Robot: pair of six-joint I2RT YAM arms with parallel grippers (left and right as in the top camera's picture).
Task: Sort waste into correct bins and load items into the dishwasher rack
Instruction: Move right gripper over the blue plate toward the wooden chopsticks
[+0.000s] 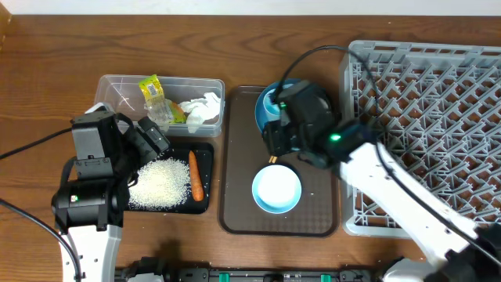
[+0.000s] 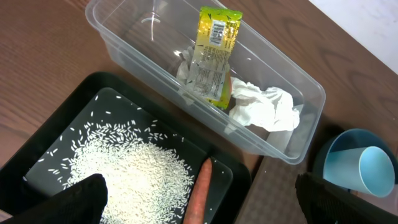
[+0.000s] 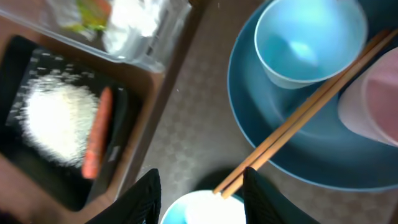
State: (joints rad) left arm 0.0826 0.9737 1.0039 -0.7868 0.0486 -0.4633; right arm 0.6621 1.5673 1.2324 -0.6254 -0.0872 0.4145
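Observation:
My right gripper [image 3: 205,196] moves well above the brown tray, open, with the near ends of the wooden chopsticks [image 3: 305,115] in view between its jaws, close to the right finger [image 3: 261,193]. The chopsticks slant across the dark blue plate [image 3: 298,137], which carries a light blue cup [image 3: 308,40] and a pale pink cup [image 3: 373,99]. The white-and-blue bowl [image 1: 276,189] sits below the fingers. My left gripper [image 2: 214,202] stands open above the black tray [image 2: 37,124], which holds rice [image 2: 130,168] and a carrot [image 2: 199,193]. The clear tub [image 2: 124,46] holds the yellow-green wrapper [image 2: 212,56] and white tissue [image 2: 267,106].
The grey dishwasher rack [image 1: 438,86] fills the right side, touching the brown serving tray [image 1: 235,196]. The tub and the black tray lie one behind the other left of that tray. Black cables run over the table by both arms.

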